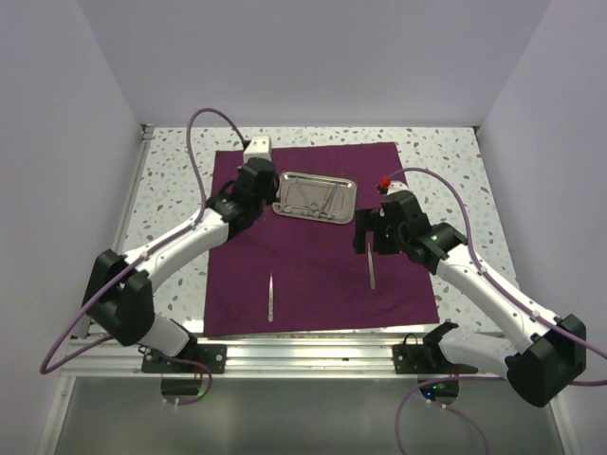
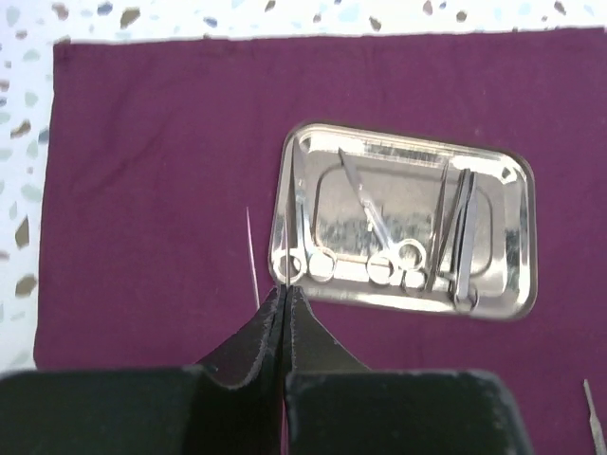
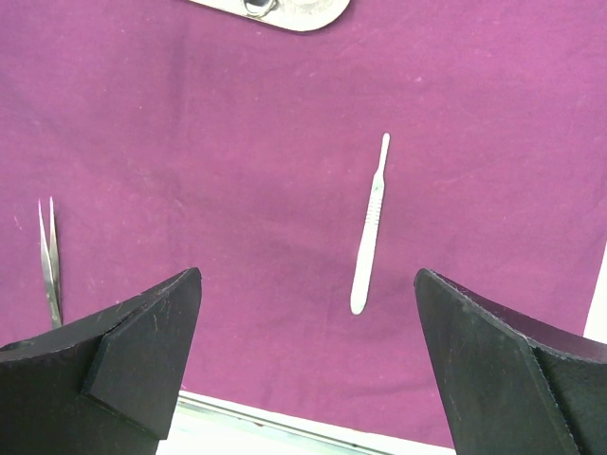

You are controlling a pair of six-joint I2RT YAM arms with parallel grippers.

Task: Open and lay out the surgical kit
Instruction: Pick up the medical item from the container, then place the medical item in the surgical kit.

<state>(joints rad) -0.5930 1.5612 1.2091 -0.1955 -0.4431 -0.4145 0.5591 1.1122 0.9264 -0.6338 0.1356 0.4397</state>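
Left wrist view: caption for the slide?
Left tool shut over the dark purple cloth, tips by the lower-left corner of the shiny rectangular steel tray; ring-handled steel instruments lie inside.

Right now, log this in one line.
cloth: flat | tray: tools inside | left claw: shut at tray rim | right claw: open over scalpel handle

We see bright, even light from above and only faint, soft shadows. The tray (image 2: 520,227) gives glare and mirror reflections. Near fingers (image 3: 142,351) look soft; the cloth (image 1: 322,275) is sharp.
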